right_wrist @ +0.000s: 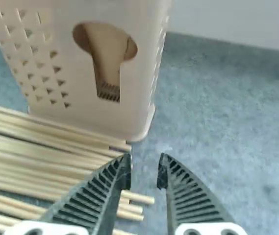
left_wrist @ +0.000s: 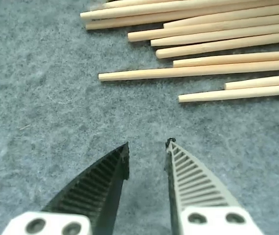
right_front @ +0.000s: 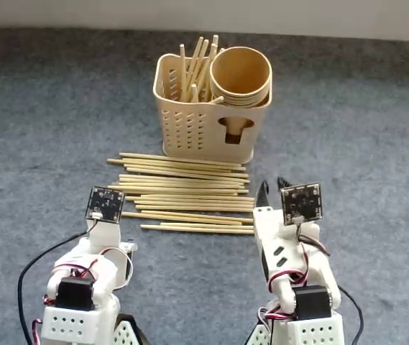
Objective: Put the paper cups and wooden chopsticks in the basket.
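Just ahead of the right gripper [right_wrist: 144,156], its fingers slightly apart and holding nothing, pale wooden chopsticks [right_wrist: 31,156] lie in a row before the beige perforated plastic basket [right_wrist: 144,88]. Stacked tan paper cups [right_front: 240,72] and further chopsticks stand inside it. The left gripper [left_wrist: 148,143], likewise parted, hovers near the row's other end.

One basket [right_front: 190,129], one stack of paper cups [right_front: 240,75], over a dozen loose chopsticks [right_front: 186,188]
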